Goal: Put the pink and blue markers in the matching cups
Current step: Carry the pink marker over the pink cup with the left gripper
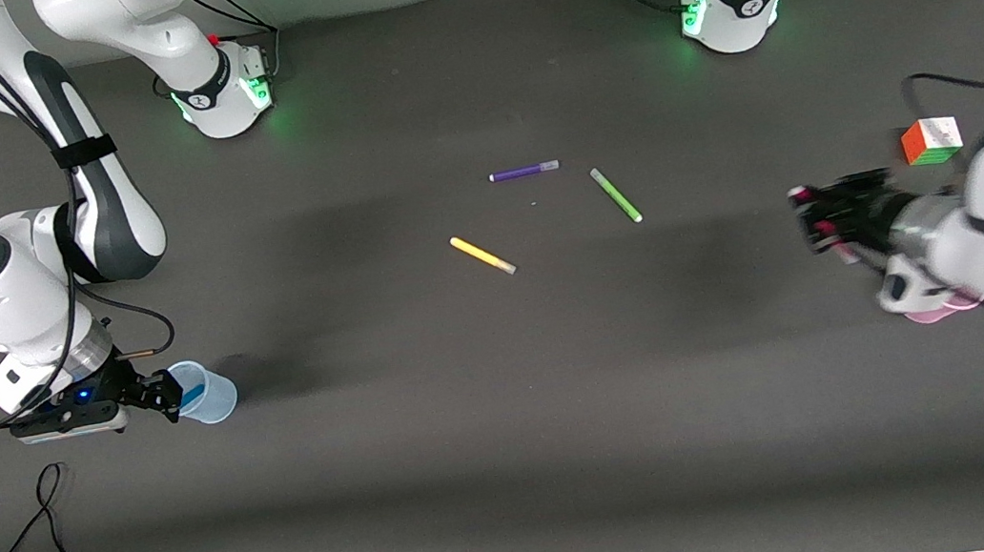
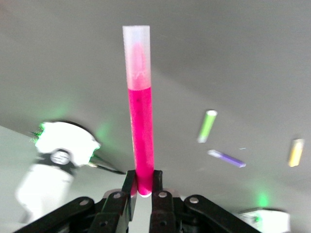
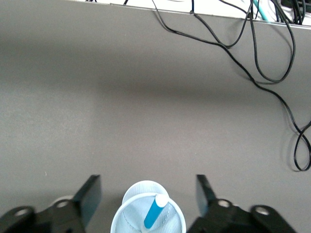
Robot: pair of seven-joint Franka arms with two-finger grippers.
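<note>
Dark counter (image 1: 513, 427), approx. half done: blue marker (image 3: 155, 212) sits in blue cup (image 1: 208, 391) at right arm's end, right gripper (image 3: 146, 196) spread wide w/ nothing held. Left gripper (image 2: 142, 189) clamps pink marker (image 2: 139, 121), not yet above pink cup (image 1: 935, 312); drop still pending.

Both arms are glossy white with dark grey joint bands; their bases (image 1: 225, 87) glow green. Black cables trail along them. Each pincer (image 1: 145, 394) is black.
</note>
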